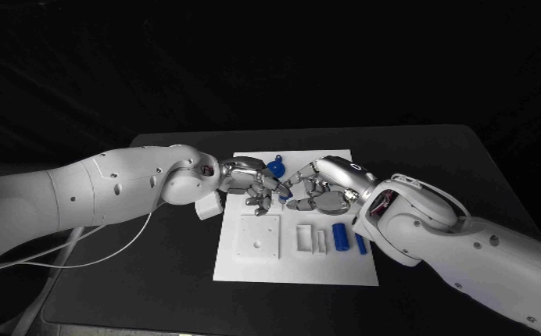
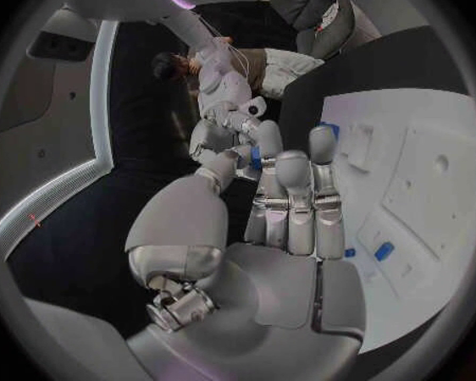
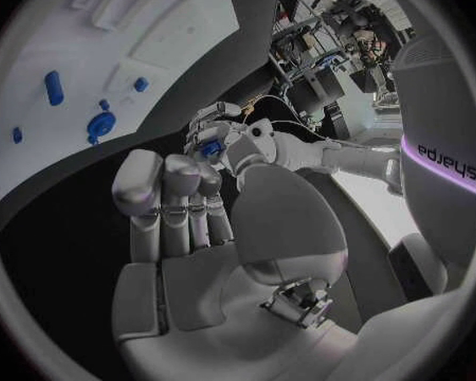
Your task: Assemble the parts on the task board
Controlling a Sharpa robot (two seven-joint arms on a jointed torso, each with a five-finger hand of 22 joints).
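1. The 2 hands meet above the far half of the white task board (image 1: 338, 273), which lies in the middle of the black table (image 1: 451, 156).
2. The left hand (image 1: 248, 182) and the right hand (image 1: 319, 187) come together fingertip to fingertip, with a small blue part (image 1: 284, 192) caught between them.
3. Both wrist views show that blue part at the fingertips. The left hand appears to pinch it; whether the right hand grips it too or only touches it, I cannot tell.
4. A round blue part (image 1: 276, 169) sits on the board just beyond the hands. A blue cylinder (image 1: 339, 234) and a thinner blue pin (image 1: 361, 244) lie on the near half, beside a white square block (image 1: 258, 237) and a white slotted piece (image 1: 304, 237).
5. Risk: this looks like a hand-over or a joint fit, so the small part could slip out if one hand lets go before the other has a firm hold.
6. Risk: a dropped part could knock the round blue part or roll off the board.
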